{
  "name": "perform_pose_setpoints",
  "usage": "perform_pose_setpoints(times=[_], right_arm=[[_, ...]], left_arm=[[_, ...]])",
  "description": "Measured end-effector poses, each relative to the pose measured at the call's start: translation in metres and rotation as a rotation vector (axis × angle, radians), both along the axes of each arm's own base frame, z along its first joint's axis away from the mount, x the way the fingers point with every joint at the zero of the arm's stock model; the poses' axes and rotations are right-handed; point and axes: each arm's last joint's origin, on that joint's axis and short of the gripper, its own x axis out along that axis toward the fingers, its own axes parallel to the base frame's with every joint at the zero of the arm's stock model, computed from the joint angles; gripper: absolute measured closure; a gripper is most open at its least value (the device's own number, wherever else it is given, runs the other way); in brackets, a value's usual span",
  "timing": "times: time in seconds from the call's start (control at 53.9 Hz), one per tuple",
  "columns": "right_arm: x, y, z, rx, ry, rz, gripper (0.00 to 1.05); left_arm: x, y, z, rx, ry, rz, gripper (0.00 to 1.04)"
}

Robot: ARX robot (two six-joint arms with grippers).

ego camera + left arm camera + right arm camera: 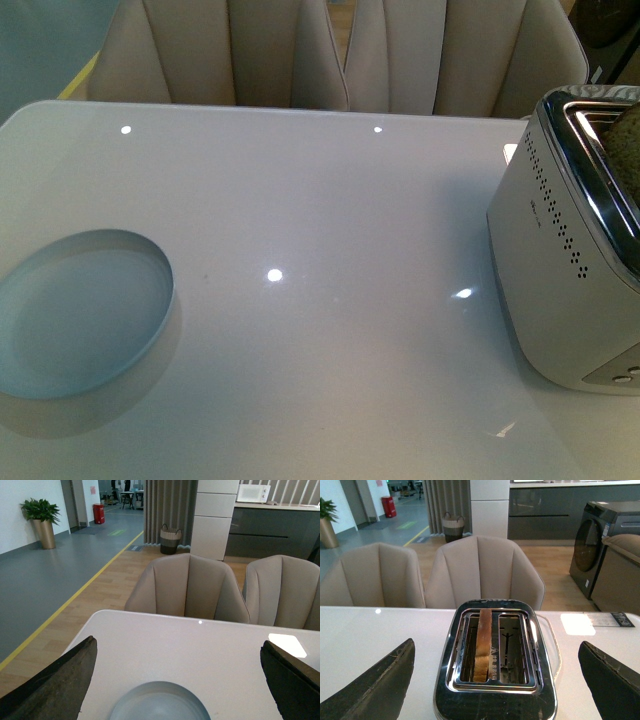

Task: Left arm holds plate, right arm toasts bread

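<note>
Pale bluish-white and glossy, the round shallow plate (160, 702) with its raised rim rests on the white table (200, 650), just ahead of the left black plastic-and-metal claw (177, 682) and centred between its two dark fingers (60, 687). Those fingers stand spread wide and hold nothing; this looks like a line-up for taking the plate by its near rim, so the dish can later receive the toast. In the front view the plate (80, 315) sits bare, well apart from the toaster (565, 250).

The right black claw (495, 680) is likewise spread wide and empty, hanging over the chrome-topped silver two-slot toaster (495, 700), which lies directly ahead of it between its fingers (375, 690). The slice of light-brown sandwich bread (483, 645) with a darker crust stands upright on edge in one slot, its crust edge sticking up above the slot's mouth; the other slot is empty. By my judgement the bread is loaded, so the lever press or the wait comes next
</note>
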Motion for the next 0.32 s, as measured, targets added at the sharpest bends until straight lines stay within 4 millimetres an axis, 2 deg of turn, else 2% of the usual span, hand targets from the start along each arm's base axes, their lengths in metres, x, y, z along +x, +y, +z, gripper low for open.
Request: perform_pose_setpoints(times=[0.315], right_arm=[[0.0000,0.0000,0.0000,0.000,0.000,0.000,0.09]], left_arm=[[0.0000,0.0000,0.0000,0.000,0.000,0.000,0.07]])
